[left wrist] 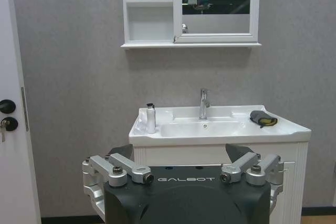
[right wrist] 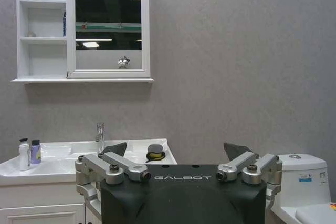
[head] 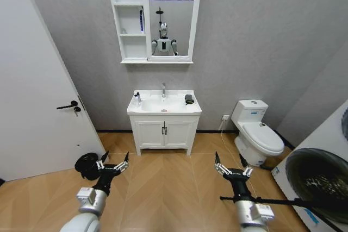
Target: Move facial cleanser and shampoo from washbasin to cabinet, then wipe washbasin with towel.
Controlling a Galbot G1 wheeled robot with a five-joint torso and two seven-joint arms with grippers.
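Note:
The white washbasin with a chrome tap stands against the far wall. On its left rim are a white bottle with a black cap and a shorter purple bottle; I cannot tell which is the facial cleanser and which the shampoo. The dark towel lies folded on the right rim. Above hangs the cabinet, with open shelves and a mirror. My left gripper and right gripper hover open and empty over the floor, well short of the washbasin.
A white door with a black handle is on the left, with a black round object on the floor near it. A toilet and a washing machine are on the right. Wooden floor lies open before the vanity.

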